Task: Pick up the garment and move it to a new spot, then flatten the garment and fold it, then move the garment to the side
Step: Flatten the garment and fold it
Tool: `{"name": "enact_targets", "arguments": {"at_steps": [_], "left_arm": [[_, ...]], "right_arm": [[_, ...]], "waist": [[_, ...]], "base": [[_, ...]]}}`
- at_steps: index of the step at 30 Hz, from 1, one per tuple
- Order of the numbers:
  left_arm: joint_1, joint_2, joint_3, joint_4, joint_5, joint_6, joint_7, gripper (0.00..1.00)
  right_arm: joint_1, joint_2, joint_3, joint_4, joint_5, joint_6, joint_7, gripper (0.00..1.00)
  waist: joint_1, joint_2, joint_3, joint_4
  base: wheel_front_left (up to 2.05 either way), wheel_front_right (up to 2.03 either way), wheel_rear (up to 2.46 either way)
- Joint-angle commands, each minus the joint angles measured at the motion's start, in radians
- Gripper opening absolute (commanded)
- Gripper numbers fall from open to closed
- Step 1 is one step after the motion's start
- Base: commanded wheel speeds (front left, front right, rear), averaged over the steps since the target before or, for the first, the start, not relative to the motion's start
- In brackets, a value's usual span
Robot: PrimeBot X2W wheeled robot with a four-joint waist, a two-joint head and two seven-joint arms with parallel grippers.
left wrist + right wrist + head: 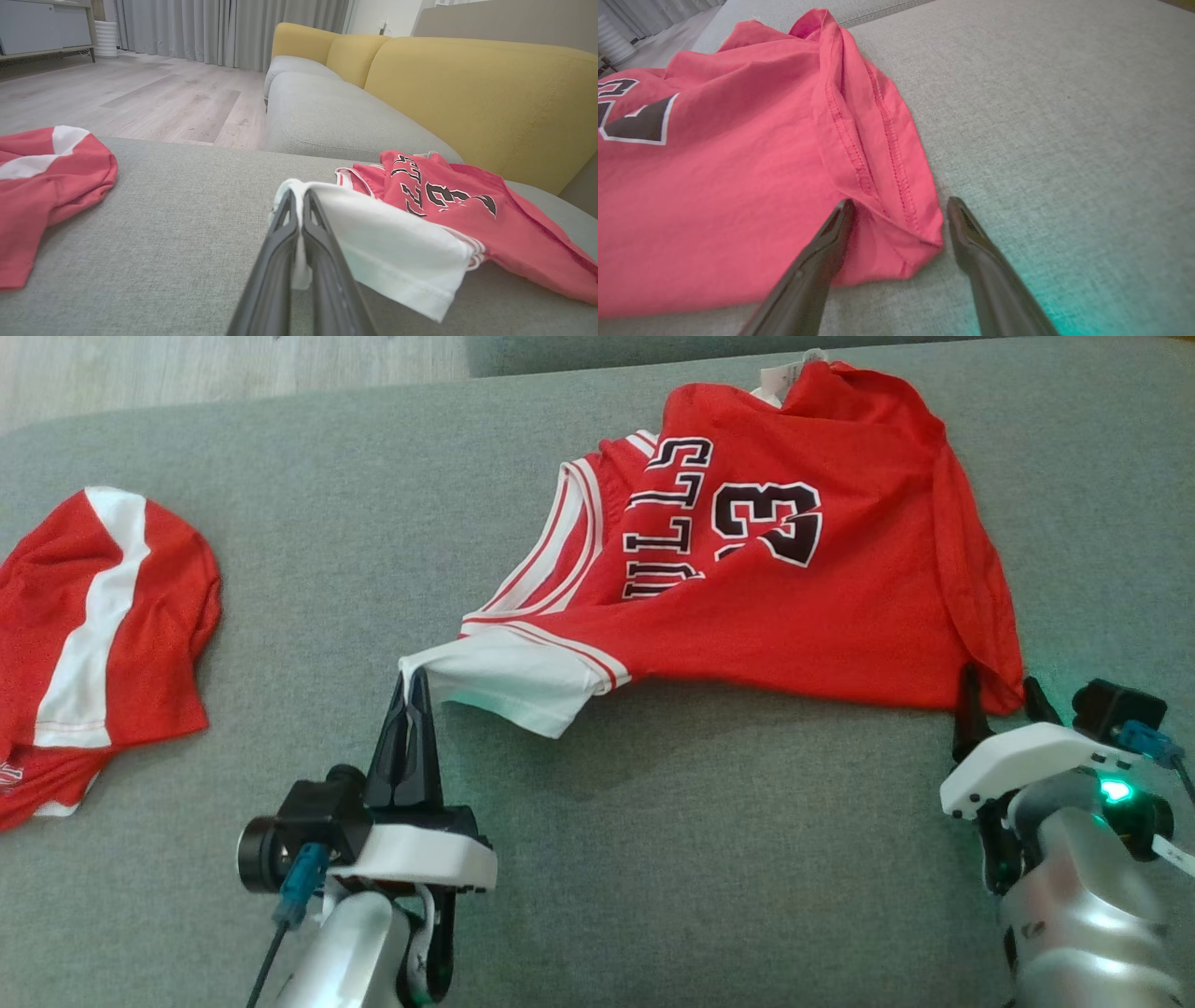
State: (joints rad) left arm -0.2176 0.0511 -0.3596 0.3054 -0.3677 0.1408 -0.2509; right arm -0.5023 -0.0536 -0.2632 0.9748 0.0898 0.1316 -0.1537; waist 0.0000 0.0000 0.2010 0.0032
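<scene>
Red basketball jersey (803, 588) lies rumpled on the grey sofa cushion (653, 859); the left gripper (411, 695) is clamped fully closed on the edge of its white sleeve (509, 677); the right gripper (999, 683) stands spread wide and holds nothing, its fingers either side of the red hem corner (920, 228).

Hazards: the left grip takes only a thin edge, so tension may pull it free; lifting before the right jaws close would drag and bunch the cloth; a low closure may pinch the upholstery; a second red garment (93, 635) lies well apart.

Markings: "23" is legible; the adjacent lettering reads "ULLS", any leading letter lost in a fold; the white side tag (784, 378) is unreadable.
</scene>
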Motion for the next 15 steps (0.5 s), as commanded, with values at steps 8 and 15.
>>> {"name": "enact_targets", "arguments": {"at_steps": [8,15], "left_arm": [[-0.023,0.000,0.037,-0.015,0.022,-0.011,-0.011,0.00],[-0.023,0.000,0.028,-0.005,0.023,-0.017,-0.011,0.00]], "right_arm": [[-0.047,0.003,0.078,0.115,0.048,-0.001,-0.053,1.00],[-0.077,0.003,0.093,0.185,0.062,-0.001,-0.080,1.00]], "waist": [[0.0000,0.0000,-0.008,-0.002],[0.0000,0.0000,-0.012,-0.001]], "base": [[0.00,0.00,0.00],[0.00,0.00,0.00]]}}
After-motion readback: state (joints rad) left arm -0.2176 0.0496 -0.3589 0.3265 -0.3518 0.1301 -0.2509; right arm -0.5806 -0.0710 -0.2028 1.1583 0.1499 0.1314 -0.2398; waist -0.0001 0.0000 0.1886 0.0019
